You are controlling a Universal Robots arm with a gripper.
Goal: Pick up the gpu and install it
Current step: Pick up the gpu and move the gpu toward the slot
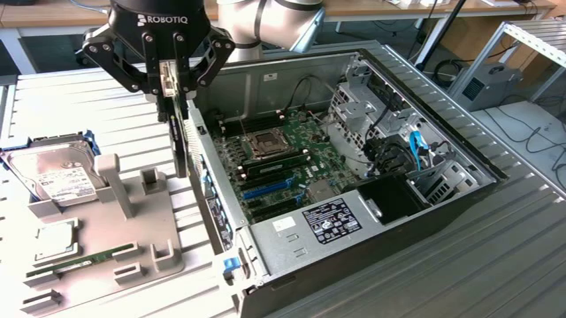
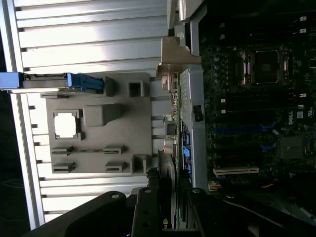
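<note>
Item: claw [image 1: 177,93], black, marked with a maker's name, on a grey arm, seen at the upper part of the exterior view's left; its two fingers are closed narrow on the top edge of the gpu [image 1: 181,142]. Gpu: thin black card, held upright and edge-on, hanging straight down from the claw, clear of the worktop [image 1: 495,265]. Position of gpu: over the side wall of the computer case [image 1: 460,192] on the exterior view's left, between the grey holder tray [image 1: 132,225] and the motherboard [image 1: 292,152]; not seated in any slot. In the wrist view the card runs edge-on from the claw along the case wall, its silvery metal bracket [image 2: 174,57] at the far end. Case: black, lying on its side, open, showing the motherboard with a processor socket [image 1: 265,142], blue slots [image 1: 265,189], a labelled power supply [image 1: 327,222] and blue cables [image 1: 415,149]. Holder tray: lies on the slatted metal worktop just beside the case, carrying a hard drive [image 1: 53,175] with white label in a blue frame, a square processor chip [image 1: 55,238] and a green memory stick [image 1: 84,260] standing on its long edge.
</note>
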